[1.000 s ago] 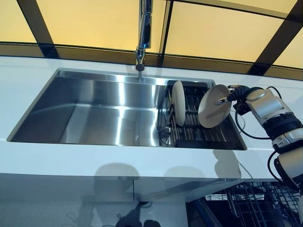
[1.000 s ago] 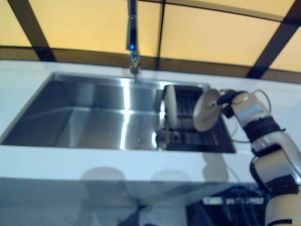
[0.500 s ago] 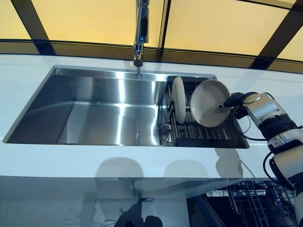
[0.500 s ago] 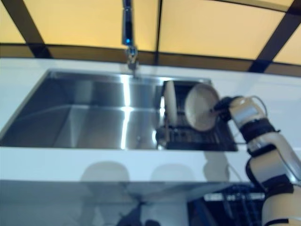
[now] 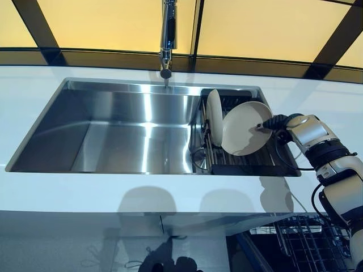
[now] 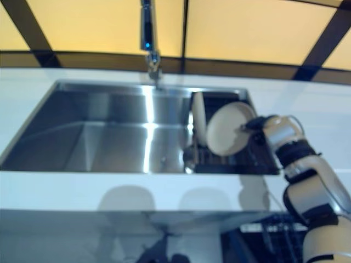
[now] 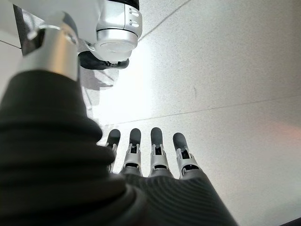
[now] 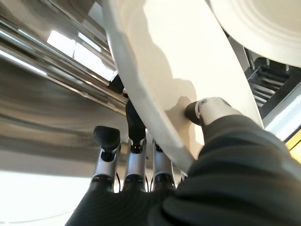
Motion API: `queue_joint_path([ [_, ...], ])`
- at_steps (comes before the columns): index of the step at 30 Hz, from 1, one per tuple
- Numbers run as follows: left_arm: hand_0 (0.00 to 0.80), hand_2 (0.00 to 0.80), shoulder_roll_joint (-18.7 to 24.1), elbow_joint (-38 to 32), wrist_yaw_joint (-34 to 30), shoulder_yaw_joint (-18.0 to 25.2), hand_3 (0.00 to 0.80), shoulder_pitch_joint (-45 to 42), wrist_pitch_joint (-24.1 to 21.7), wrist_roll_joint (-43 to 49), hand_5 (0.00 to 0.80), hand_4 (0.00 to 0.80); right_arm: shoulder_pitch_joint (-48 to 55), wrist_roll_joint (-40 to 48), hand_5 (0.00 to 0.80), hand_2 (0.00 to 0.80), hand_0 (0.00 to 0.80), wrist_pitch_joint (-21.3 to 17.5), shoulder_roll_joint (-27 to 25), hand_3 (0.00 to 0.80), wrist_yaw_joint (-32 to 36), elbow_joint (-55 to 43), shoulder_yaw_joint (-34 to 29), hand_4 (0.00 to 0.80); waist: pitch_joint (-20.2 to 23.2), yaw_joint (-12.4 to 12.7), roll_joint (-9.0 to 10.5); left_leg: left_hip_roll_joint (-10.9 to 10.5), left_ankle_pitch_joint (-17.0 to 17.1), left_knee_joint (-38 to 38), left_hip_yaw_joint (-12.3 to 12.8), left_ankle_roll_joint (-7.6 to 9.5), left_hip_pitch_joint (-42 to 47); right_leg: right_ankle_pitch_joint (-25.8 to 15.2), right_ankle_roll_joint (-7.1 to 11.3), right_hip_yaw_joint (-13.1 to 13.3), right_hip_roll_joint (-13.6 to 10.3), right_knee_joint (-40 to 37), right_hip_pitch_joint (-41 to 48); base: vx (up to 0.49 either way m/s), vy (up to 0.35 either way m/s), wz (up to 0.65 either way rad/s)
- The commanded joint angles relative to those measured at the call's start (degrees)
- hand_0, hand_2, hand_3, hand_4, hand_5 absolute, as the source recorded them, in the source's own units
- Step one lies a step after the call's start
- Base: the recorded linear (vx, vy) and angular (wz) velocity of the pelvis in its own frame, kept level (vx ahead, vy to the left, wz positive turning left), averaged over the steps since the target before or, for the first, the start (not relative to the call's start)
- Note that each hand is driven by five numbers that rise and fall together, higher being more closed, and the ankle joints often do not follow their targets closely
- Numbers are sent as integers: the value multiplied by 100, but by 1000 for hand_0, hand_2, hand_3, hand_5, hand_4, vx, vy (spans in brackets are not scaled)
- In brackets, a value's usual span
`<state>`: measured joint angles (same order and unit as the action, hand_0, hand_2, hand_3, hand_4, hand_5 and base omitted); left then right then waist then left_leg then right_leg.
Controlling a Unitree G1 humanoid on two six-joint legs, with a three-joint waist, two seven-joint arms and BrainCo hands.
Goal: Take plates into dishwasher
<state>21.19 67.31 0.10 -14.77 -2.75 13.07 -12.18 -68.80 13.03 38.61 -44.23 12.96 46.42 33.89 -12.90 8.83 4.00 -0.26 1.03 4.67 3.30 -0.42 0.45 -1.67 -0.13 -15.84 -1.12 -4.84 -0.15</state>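
I'm gripping the plate (image 5: 245, 128) in the dish rack (image 5: 266, 160); my right hand (image 5: 274, 121) is pinching its rim, left hand (image 7: 150, 155) hanging relaxed.

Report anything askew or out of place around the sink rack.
Nothing damaged or spilled. One plate is tilted, pinched at its rim by the right hand in the rack; the other plate stands upright in it. The left hand hangs open, idle.

Dishwasher rack (image 5: 306, 243) cut off at bottom edge
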Motion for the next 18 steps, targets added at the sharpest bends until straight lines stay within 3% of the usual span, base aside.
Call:
queue_joint_path([
  [1, 0, 0, 93, 198, 108, -290, 0, 22, -5, -77, 0, 0, -432, -43, 800, 800, 800, -254, -263, 800, -393, 101, 313, 800, 66, 103, 233, 84, 32, 33, 133, -298, -93, -410, 788, 137, -481, -16, 19, 0, 0, 0],
  [18, 0, 0, 44, 200, 131, -207, 0, -78, 51, 26, 0, 0, -864, -495, 800, 800, 800, -102, -789, 800, -917, -449, 629, 800, 432, -23, 287, 66, -43, 33, 211, -302, 112, -355, 810, 240, -448, -16, 166, 12, 8, -3],
])
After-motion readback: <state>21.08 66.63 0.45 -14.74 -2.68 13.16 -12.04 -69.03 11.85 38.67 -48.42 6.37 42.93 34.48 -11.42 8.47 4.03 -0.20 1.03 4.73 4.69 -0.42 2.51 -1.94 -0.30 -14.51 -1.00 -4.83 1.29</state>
